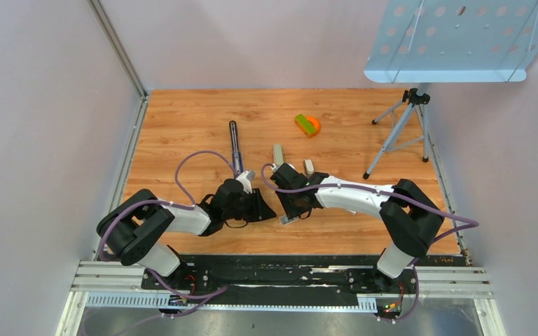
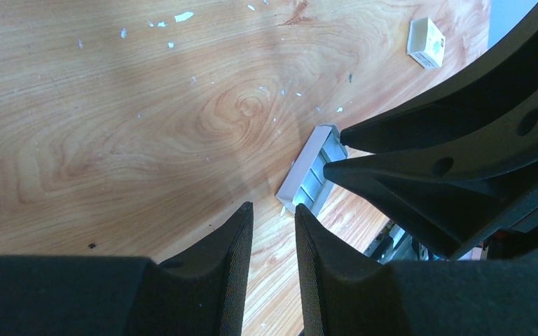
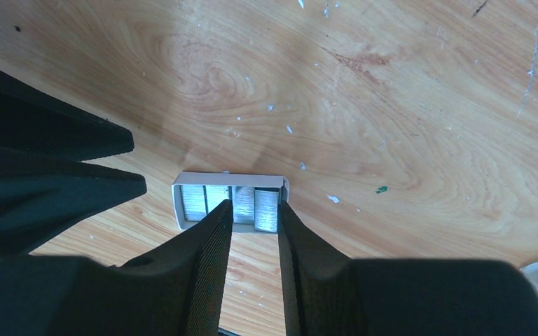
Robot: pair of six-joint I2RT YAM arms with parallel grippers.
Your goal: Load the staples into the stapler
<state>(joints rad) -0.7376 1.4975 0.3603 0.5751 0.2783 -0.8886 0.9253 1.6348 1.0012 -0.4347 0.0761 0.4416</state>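
Note:
The staples [image 3: 196, 199] are silvery ribbed strips lying side by side in a small white tray [image 3: 228, 178] on the wooden table. My right gripper [image 3: 253, 207] is open by a narrow gap. Its tips hover at the tray's near edge, with staple strips between the fingers. My left gripper [image 2: 273, 210] is also open by a narrow gap and holds nothing. The tray [image 2: 300, 173] lies just beyond its right fingertip. From above, both grippers [image 1: 270, 210] [image 1: 295, 210] meet over the tray [image 1: 288, 220]. The stapler [image 1: 235, 143], a long dark bar, lies farther back.
A small white box [image 2: 426, 42] lies beyond the tray. Two small grey pieces [image 1: 278, 154] [image 1: 308, 166] lie near the right wrist. A green and orange object [image 1: 307, 124] sits at the back. A tripod [image 1: 399, 129] with a perforated blue shelf stands at the back right.

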